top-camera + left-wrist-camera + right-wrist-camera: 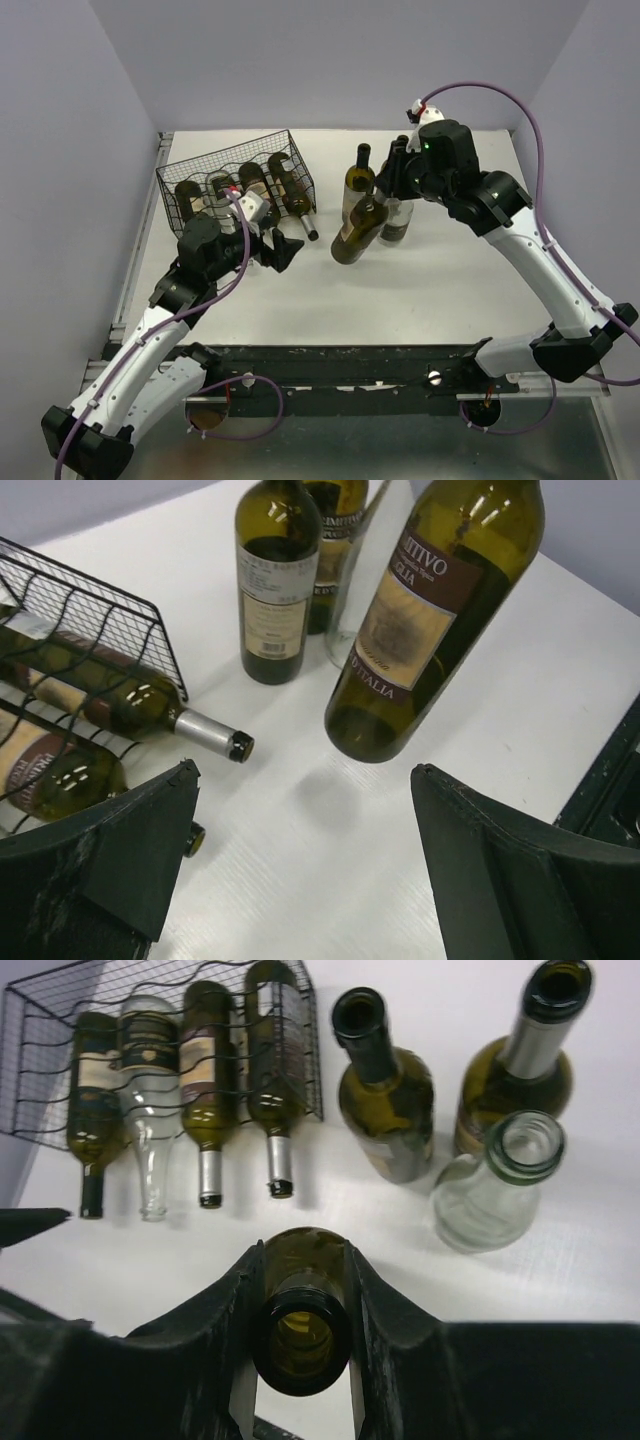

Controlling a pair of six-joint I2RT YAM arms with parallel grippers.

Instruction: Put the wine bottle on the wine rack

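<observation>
A dark green wine bottle (357,231) with a brown label hangs tilted just off the table, casting a shadow beneath it. My right gripper (392,182) is shut on its neck. In the right wrist view the fingers (236,1290) press both sides of the neck below the open mouth of this wine bottle (300,1335). The black wire wine rack (172,172) stands at the back left with several bottles lying in it, necks pointing forward. My left gripper (283,248) is open and empty at the rack's front right corner. In the left wrist view the gripper (305,770) is below the held bottle (430,610).
Three more bottles stand beside the held one: a dark green bottle (385,1090), a foil-necked bottle (520,1065) and a clear glass bottle (497,1185). A foil-capped neck (212,736) sticks out of the rack (110,605) close to my left finger. Grey walls close in the table.
</observation>
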